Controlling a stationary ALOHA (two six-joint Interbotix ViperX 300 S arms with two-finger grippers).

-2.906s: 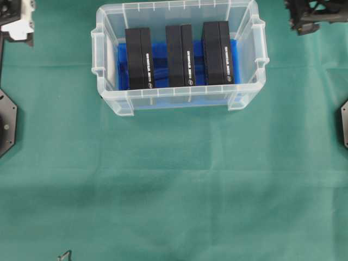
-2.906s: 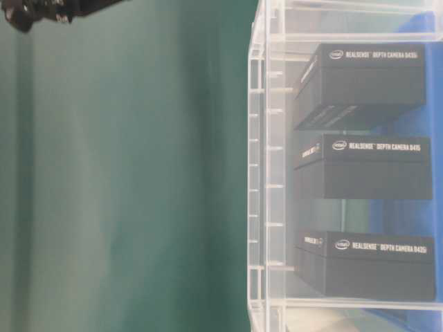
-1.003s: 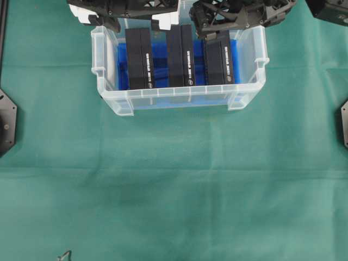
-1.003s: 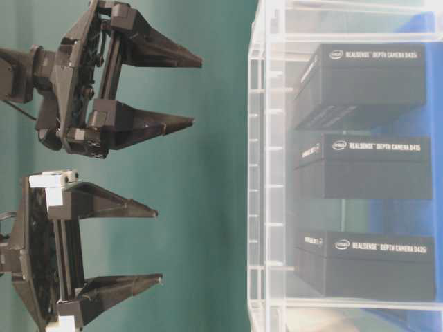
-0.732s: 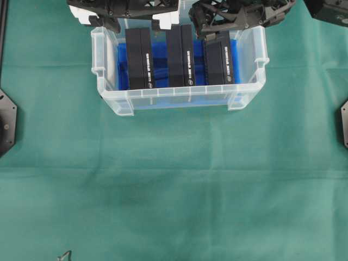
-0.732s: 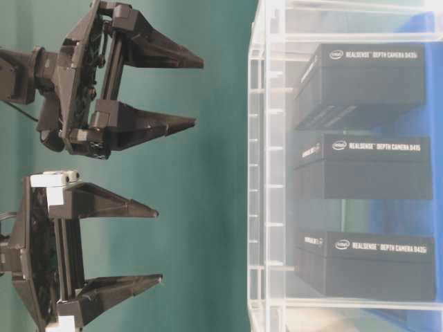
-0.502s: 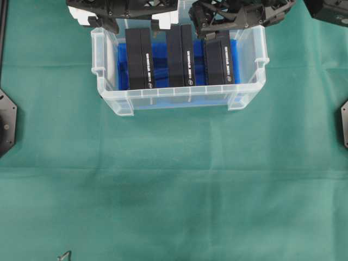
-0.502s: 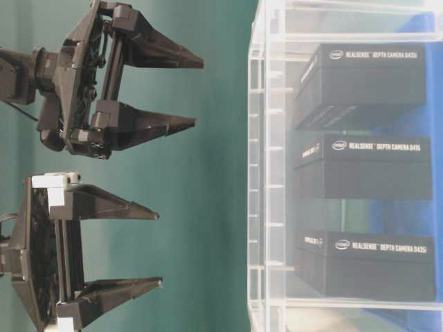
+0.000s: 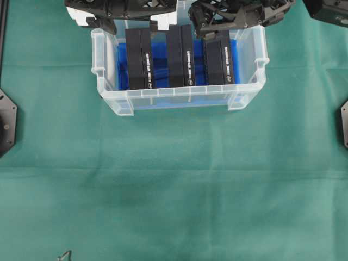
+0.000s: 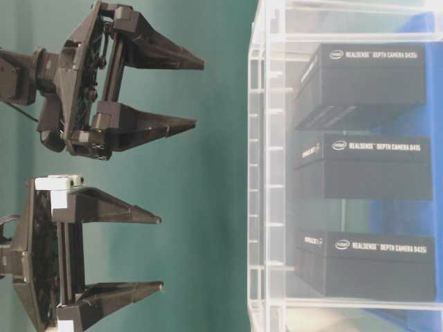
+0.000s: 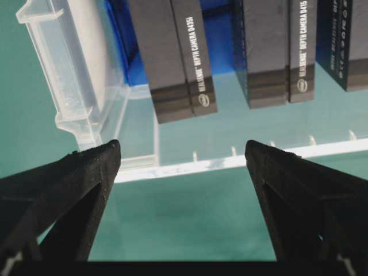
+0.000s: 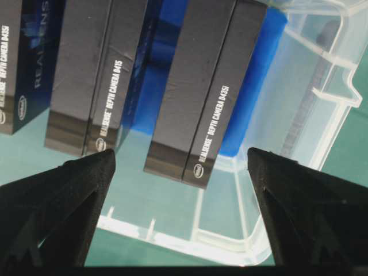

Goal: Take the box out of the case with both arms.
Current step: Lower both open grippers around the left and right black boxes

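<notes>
Grippers are hanging over the case's far rim almost exactly where they were a second ago, whereas about three seconds ago both sat out at the far corners of the worktop point(image 9: 163, 185). Left gripper point(image 9: 120, 12), the one with white blocks, is poised above the far-left corner of the case point(image 9: 109, 99); right gripper point(image 9: 239, 13) is poised above the far-right part, its tips overlapping the right box point(image 9: 218, 53) in the overhead view. Neither is touching a box or the case as far as the table-level view shows, where both grippers are standing clear of the case wall.

Three black boxes are standing on edge inside the case on the blue sheet point(image 9: 160, 51): left box point(image 9: 140, 58), middle box point(image 9: 180, 55) and right box, apart from one another, all inside the case. Green cloth is covering the worktop; black arm bases point(image 9: 6, 122) are showing at both side edges.

Left fingers point(image 11: 63, 190) are spread wide and holding nothing; right fingers point(image 12: 63, 195) are likewise spread wide and empty, with the boxes framed between them.
</notes>
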